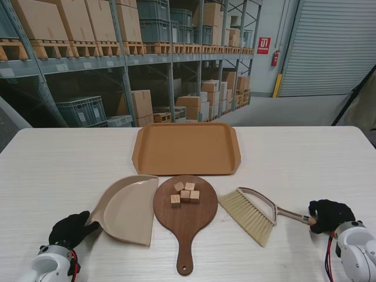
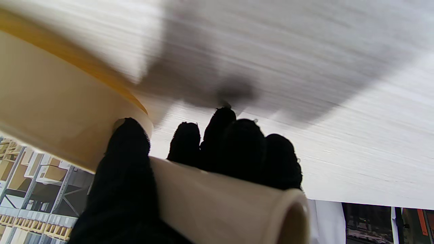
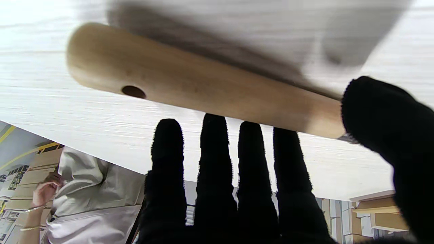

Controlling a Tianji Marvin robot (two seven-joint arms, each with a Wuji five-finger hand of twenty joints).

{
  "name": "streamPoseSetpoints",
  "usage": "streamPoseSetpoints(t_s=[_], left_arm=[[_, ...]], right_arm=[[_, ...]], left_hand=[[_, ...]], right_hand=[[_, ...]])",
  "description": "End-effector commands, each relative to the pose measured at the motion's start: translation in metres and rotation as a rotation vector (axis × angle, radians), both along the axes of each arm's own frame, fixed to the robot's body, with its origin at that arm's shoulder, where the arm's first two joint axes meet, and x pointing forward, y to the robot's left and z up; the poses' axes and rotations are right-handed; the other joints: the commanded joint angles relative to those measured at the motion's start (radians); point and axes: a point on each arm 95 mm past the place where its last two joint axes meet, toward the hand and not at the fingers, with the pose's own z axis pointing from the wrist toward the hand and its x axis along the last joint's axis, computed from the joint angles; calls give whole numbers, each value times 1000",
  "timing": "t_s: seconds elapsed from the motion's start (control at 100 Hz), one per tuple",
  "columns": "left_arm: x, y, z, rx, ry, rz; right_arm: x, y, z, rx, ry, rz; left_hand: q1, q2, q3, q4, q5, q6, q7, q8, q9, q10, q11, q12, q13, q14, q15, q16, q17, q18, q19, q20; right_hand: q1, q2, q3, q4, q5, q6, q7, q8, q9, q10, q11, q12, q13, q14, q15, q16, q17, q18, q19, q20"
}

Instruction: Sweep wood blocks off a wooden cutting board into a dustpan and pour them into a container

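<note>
Several small wood blocks (image 1: 185,194) lie on the round dark cutting board (image 1: 187,220) in the middle of the table. A beige dustpan (image 1: 128,207) rests to its left. My left hand (image 1: 70,229) is shut on the dustpan's handle (image 2: 220,200), thumb on one side and fingers (image 2: 237,145) on the other. To the right lies a hand brush (image 1: 251,212), bristles toward the board. My right hand (image 1: 329,215) is at the end of its wooden handle (image 3: 203,84), fingers (image 3: 217,162) straight and thumb (image 3: 390,118) apart, not closed on it.
An orange-brown tray (image 1: 186,148) sits beyond the board, farther from me. The cutting board's handle (image 1: 185,261) points toward me between the arms. Warehouse shelving with boxes stands behind the table. A person shows past the table edge in the right wrist view.
</note>
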Motion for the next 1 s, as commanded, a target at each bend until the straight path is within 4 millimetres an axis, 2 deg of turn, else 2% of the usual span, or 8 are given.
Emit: streamPoseSetpoints(t_s=[0.0,0.27,0.39,0.52,0.6,0.76,0.87,0.99], left_arm=[[-8,0,-11,-6,51,5],[-9,1,-12,-7,52,6],[-9,1,-12,-7,54,6],[-10,1,-12,-7,55,6],[-10,1,-12,-5,55,7],[-11,2,-11,-1,52,12],[-11,2,-11,0,51,12],[-11,2,-11,0,52,10]], right_arm=[[-8,0,-9,-7,49,6],[-12,-2,-10,-62,23,-3],[-11,-3,-15,-89,13,-6],[-10,-4,-23,-98,3,-16],[-9,-4,-27,-96,-8,-21],[-9,-6,-21,-121,-64,-6],[-11,-8,-14,-142,-95,16],[-13,-7,-6,-151,-123,35]], left_hand=[[90,145,115,5,122,-27,31,-14,86,-348,1434,-29,82,-270,-8,-6,6,-30,70,25],[90,145,115,4,122,-27,29,-15,85,-348,1433,-30,82,-270,-9,-6,5,-30,69,25],[89,145,115,4,123,-27,30,-15,85,-348,1431,-31,82,-270,-9,-6,6,-30,69,25],[89,145,115,4,123,-28,29,-16,85,-348,1430,-31,82,-269,-9,-6,6,-30,70,25],[89,145,115,4,123,-28,29,-16,85,-348,1430,-31,82,-268,-10,-6,6,-30,70,25],[89,145,115,4,123,-27,28,-17,84,-347,1428,-32,82,-268,-10,-6,6,-30,69,25],[89,145,115,4,123,-28,28,-17,84,-347,1428,-32,82,-268,-10,-6,6,-30,69,25],[89,144,115,4,123,-28,29,-17,84,-347,1428,-32,82,-268,-10,-6,6,-30,70,25]], right_hand=[[-30,7,14,24,-58,30,-69,-14,-66,20,34,17,-50,-11,-1,-2,-37,0,-21,30],[-10,-34,58,25,-122,54,19,57,-115,27,163,86,-93,-15,107,25,-49,-37,-4,53],[9,-70,91,20,-51,56,74,72,-36,34,207,100,-30,0,168,41,9,-49,51,56],[32,-113,148,10,55,31,151,77,109,22,241,102,99,11,223,48,124,-34,143,42],[31,-119,162,10,80,24,173,78,145,15,249,102,135,12,235,47,155,-34,157,33],[9,-82,147,13,-2,17,208,86,65,6,287,124,57,-9,268,64,93,-46,160,12],[2,-63,135,17,-64,31,180,73,-16,12,271,120,-21,-13,245,60,25,-46,137,7],[0,-56,125,21,-82,36,162,62,-43,18,263,116,-45,-12,230,57,0,-46,126,4]])
